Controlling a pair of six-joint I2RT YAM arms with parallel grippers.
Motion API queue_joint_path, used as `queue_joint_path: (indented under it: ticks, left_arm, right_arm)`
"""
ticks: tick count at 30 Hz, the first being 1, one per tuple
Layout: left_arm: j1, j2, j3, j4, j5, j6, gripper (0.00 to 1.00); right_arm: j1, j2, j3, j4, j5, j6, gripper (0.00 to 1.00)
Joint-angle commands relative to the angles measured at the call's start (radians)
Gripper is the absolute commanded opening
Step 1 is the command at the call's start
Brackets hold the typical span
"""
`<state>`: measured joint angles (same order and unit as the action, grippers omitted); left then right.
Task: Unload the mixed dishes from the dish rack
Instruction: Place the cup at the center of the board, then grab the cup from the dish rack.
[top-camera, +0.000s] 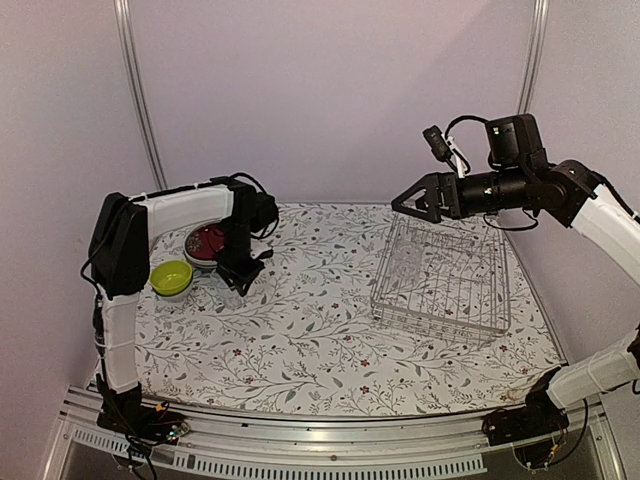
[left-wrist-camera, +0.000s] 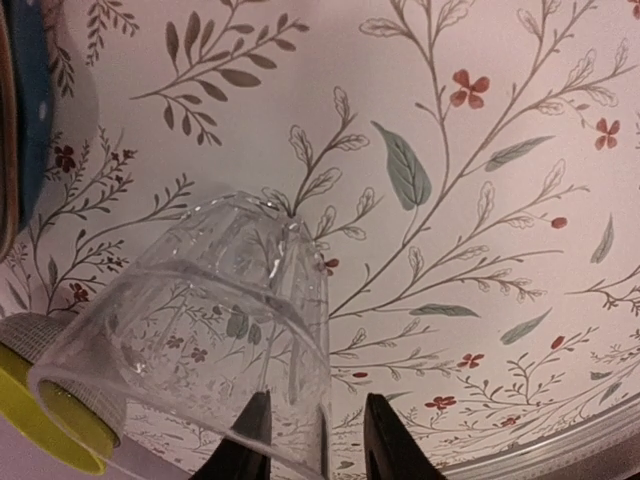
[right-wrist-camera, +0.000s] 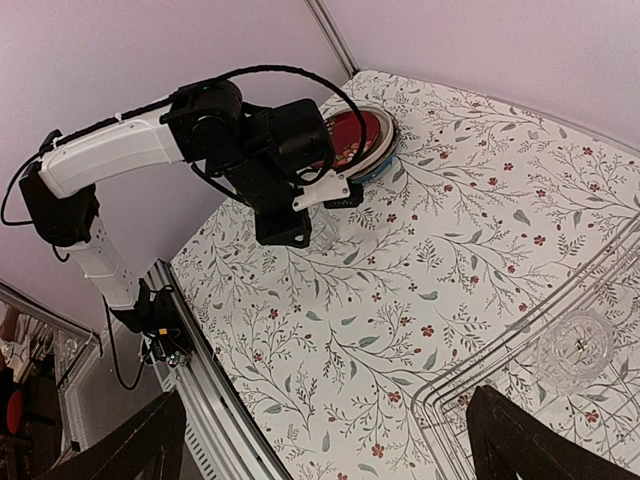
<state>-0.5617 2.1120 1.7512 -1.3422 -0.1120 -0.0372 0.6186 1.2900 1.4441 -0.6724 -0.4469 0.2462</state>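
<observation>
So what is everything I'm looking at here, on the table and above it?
glasses: two, clear; one on the cloth at the far left, one in the rack
plates: a stack, red on top with a blue rim below, count unclear, far left
bowls: two, lime-green on top of whitish, left, beside the plates
rack: one, silver wire, right side
cloth: one, white with leaves and red flowers, covers the table
left gripper: black, fingers on either side of the left glass's wall
right gripper: black, open, above the rack
</observation>
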Motion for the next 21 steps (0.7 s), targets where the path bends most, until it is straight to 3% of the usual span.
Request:
queue_joint_path:
  ticks: [1,3,5,10,21]
  left_arm:
    - [0.008,-0.018,-0.01,-0.059,0.002,-0.001,0.36]
    - [0.008,-0.031,-0.008,-0.062,-0.002,-0.007,0.45]
    - [0.005,-0.046,-0.009,-0.064,-0.008,-0.009,0.64]
    - [-0.002,-0.11,0.004,-0.075,-0.031,-0.02,0.98]
    - [-0.015,-0.26,0.045,-0.081,-0.097,-0.038,1.0]
  right_arm:
    - [-0.006,0.013,-0.007,0.006,-0.008,-0.005,0.99]
    - [-0.006,0.017,-0.007,0.007,-0.01,-0.002,0.99]
    - [-0.005,0.018,-0.008,0.007,-0.012,0.0,0.99]
    - [-0.006,0.01,-0.017,0.003,-0.005,0.002,0.99]
    - [-0.006,0.004,-0.02,-0.023,0.042,-0.011,0.99]
